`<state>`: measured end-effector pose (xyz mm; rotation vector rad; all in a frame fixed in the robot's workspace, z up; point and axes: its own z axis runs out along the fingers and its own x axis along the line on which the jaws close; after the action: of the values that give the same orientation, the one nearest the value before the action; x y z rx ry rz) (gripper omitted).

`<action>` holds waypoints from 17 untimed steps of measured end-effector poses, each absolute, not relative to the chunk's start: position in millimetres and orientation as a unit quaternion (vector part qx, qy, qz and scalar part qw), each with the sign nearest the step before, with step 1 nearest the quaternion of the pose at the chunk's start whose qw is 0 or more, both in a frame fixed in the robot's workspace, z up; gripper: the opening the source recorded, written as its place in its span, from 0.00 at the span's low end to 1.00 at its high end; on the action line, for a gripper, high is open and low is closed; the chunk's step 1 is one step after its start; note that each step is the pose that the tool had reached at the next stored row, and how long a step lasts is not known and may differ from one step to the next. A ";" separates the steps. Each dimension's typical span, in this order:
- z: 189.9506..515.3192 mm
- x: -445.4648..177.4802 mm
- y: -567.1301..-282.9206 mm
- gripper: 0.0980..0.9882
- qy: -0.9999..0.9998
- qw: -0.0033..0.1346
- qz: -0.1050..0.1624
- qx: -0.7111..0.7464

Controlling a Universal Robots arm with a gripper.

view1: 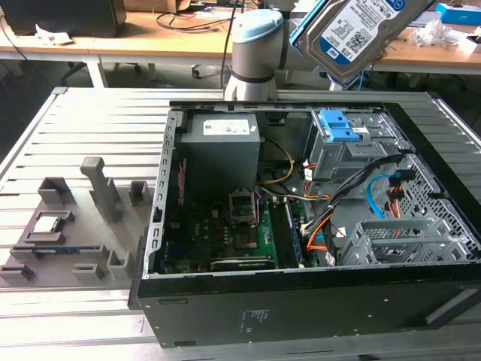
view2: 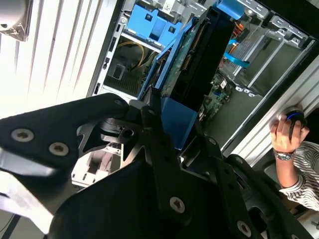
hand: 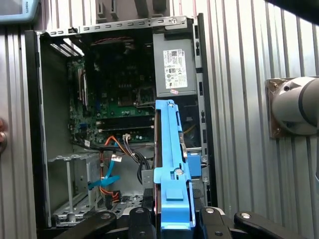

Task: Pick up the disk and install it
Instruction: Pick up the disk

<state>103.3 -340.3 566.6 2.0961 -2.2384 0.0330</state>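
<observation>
The claw (hand: 174, 215) is clenched on the disk (view1: 352, 34), held high over the open computer case (view1: 301, 304), near its drive cage (view1: 342, 139) corner. Inside: power supply (view1: 220, 143), motherboard (view1: 225, 241), cables (view1: 361, 177). The exterior view cuts off the disk's top.

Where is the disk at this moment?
The disk hangs in the gripper at the exterior view's upper right, above the blue drive cage of the case.

From where I stand, the arm's thick lower joint (view1: 255, 56) is a smooth silver-grey cylinder with a pale blue-grey plastic cap. Its rounded grey base (hand: 294, 107) ends in a flat metal flange with small bolts. The claw (view2: 172, 122) is matt black throughout, made of flat angular plates and linked bars studded with round silver screw heads (view2: 175, 203).
</observation>
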 end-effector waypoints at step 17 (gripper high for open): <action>566.6 110.1 -344.1 0.30 -0.729 0.011 -0.017 0.684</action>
<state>110.1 -344.1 566.6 2.1335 -2.2749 -0.0537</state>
